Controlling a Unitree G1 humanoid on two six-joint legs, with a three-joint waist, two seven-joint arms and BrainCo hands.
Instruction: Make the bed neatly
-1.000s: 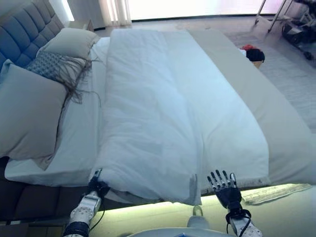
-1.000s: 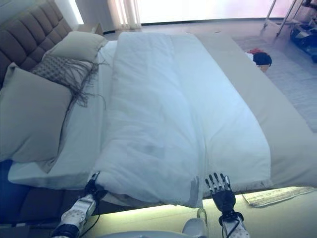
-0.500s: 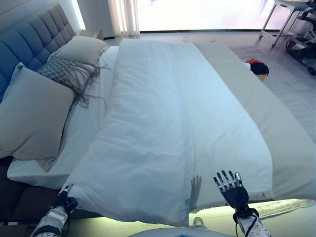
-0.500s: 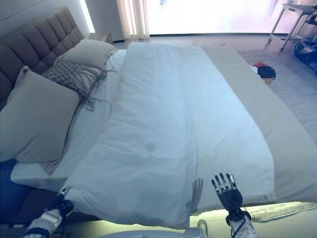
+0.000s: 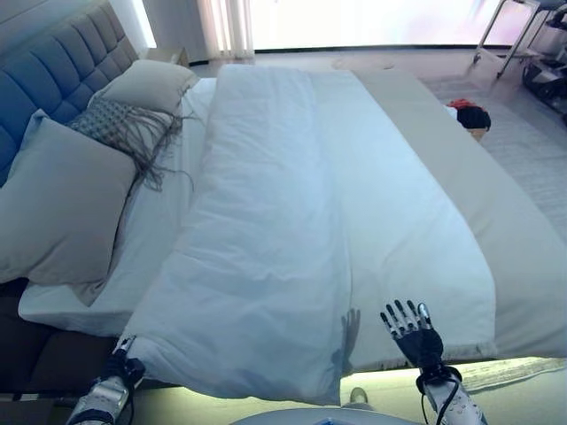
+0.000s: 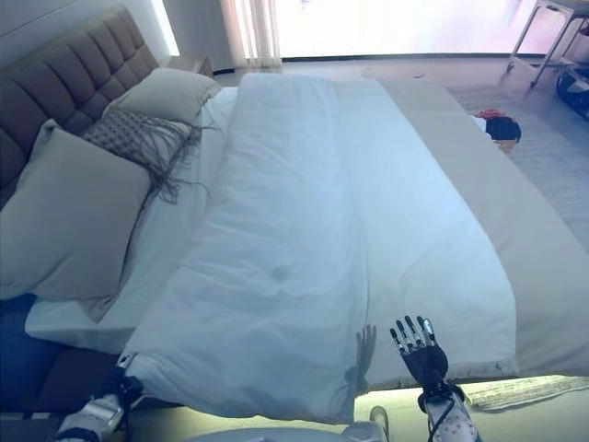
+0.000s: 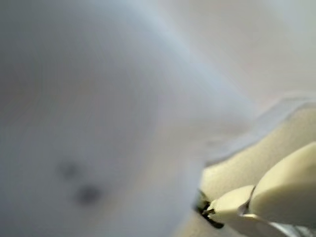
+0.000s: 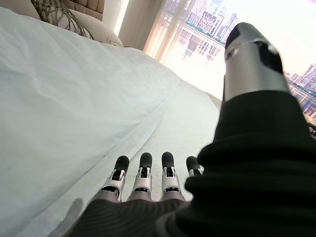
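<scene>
**White duvet doubled along the bed, one corner at the left robot hand**

We see a wide bed (image 5: 523, 266) filling most of the frame, its beige cover bare along the right side. A tufted headboard (image 5: 44, 80) stands at the upper left, bright curtained windows run along the top edge, and a pale rug lies on the floor at the upper right.

The white duvet (image 5: 292, 204) lies down the middle of the bed from the top centre to the lower centre, folded over so that a long seam runs along its length. Its near edge hangs over the side of the bed at the bottom of the frame.

We count three pillows at the left: one large grey pillow (image 5: 58, 208), one patterned cushion with a dark fringe (image 5: 115, 128), and one smaller pillow (image 5: 149, 84) above it. One dark bundle with a red patch (image 5: 469, 115) sits beyond the bed's far edge at the upper right.

The left robot hand (image 5: 124, 372) is at the lower left, at the duvet's near corner; its fingers are closed, pinching the cloth. The right robot hand (image 5: 412, 332) is at the lower right with fingers spread wide and straight, holding nothing, over the duvet's near edge.
</scene>
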